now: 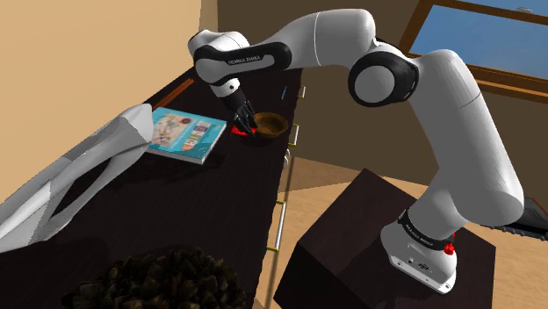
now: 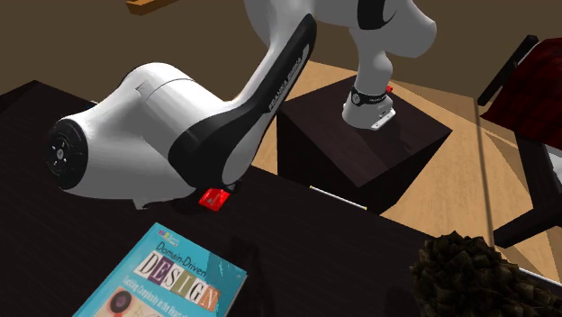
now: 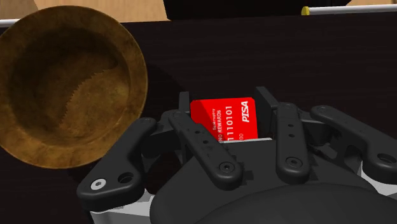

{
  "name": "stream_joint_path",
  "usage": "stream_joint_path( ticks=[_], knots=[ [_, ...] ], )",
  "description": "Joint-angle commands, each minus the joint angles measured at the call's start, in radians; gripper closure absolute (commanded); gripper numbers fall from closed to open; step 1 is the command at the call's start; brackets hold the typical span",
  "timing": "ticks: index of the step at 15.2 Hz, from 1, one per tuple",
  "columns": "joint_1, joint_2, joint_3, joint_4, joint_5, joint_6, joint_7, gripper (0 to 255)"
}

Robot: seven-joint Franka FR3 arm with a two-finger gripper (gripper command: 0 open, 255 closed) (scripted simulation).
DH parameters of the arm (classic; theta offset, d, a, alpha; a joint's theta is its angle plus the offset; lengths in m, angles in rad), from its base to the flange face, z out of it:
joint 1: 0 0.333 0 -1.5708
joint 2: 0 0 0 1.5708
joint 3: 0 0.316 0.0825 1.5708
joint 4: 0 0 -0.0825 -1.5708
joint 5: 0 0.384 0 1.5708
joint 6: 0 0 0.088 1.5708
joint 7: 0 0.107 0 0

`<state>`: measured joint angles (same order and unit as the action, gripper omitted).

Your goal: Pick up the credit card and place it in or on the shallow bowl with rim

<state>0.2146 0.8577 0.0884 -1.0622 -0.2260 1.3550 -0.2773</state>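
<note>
Bearing PISA and REWARDS, the red card (image 3: 224,114) sits clasped between fingers (image 3: 198,139).

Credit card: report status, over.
Gripper shut on red credit card. Card beside brown bowl, not yet in it. One gripper finger between them.

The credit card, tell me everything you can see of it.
The credit card is a red rectangle with white print: PISA, REWARDS and a row of digits. It faces the wrist camera between the gripper's two black fingers, which clasp its opposite edges; its near part is hidden behind the hand. It is beside the brown bowl, outside its rim. Whether it touches the dark tabletop, I cannot tell.
</note>
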Motion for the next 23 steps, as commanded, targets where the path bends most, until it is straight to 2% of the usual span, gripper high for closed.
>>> stream_joint_path(
  ticks=[1,5,11,18,23],
  knots=[
    [0.0,-0.008,-0.001,0.014,0.0,-0.022,-0.006,255],
    [0.002,-0.019,-0.001,0.048,-0.001,-0.065,-0.014,255],
    [-0.086,-0.067,-0.033,-0.025,-0.034,-0.019,-0.119,255],
    [-0.181,-0.066,-0.073,-0.015,-0.072,0.005,-0.247,255],
    [-0.184,-0.05,-0.071,-0.054,-0.071,0.058,-0.232,255]
  ],
)
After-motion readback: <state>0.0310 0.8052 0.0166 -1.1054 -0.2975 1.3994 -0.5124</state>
